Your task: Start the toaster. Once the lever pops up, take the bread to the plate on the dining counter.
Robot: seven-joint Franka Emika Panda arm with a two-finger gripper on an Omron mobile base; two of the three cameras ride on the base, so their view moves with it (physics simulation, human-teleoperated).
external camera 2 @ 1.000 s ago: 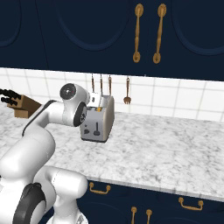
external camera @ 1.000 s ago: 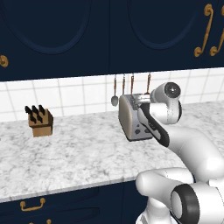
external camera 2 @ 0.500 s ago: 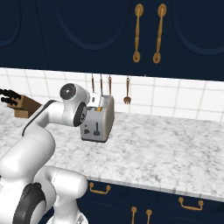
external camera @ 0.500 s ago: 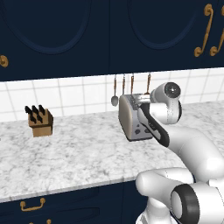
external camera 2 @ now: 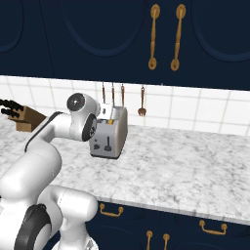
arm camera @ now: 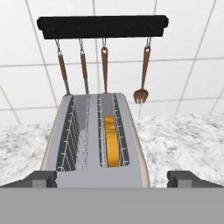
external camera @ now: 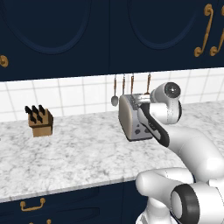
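Toaster (external camera: 131,118) stood on the counter (external camera: 78,153) near the back wall, bread (arm camera: 112,141) in its right slot. Knife block (external camera: 40,122) stood well left. Utensil rail (arm camera: 103,26) hung behind the toaster.

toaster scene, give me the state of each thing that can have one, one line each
toaster: upright on the counter, one slot loaded, the other empty
bread: standing on edge down in the right-hand slot of the hand view
gripper: open, fingertips either side of the toaster's near end, holding nothing
cabinet doors: shut

marble counter (external camera: 78,153), toaster (external camera: 131,118) standing on it; knife block (external camera: 40,122) (far left)
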